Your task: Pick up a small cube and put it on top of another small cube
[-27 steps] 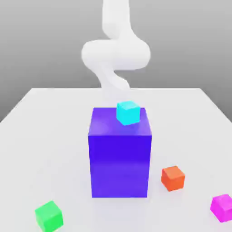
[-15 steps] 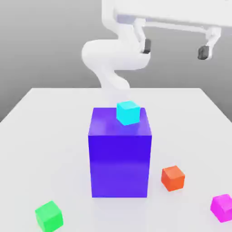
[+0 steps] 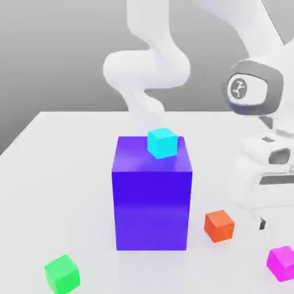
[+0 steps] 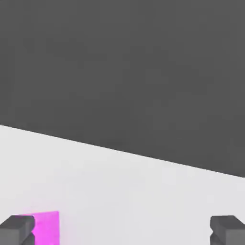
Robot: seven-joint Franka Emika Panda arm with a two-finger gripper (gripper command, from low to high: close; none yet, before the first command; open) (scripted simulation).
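Note:
The small cube [image 3: 281, 263], bright magenta-pink, lies on the white table at the exterior view's lower right. My white hand [image 3: 269, 184] hangs low just behind and above it, one dark fingertip [image 3: 262, 223] showing near the table. In the hand view my gripper [image 4: 122, 230] is open, its jaws far apart. The small cube [image 4: 46, 228] sits right beside one fingertip [image 4: 16, 229], inside the gap and untouched. A cyan small cube [image 3: 162, 142] rests on top of the tall blue-purple block [image 3: 151, 201].
An orange cube [image 3: 219, 225] lies between the tall block and my hand. A green cube [image 3: 62, 273] sits at the exterior view's lower left. The white table [image 3: 57, 172] ends in a far edge against a grey backdrop.
My arm has swung down from high above into the exterior view's right, bringing the open gripper low over the magenta cube. None of the cubes has moved.

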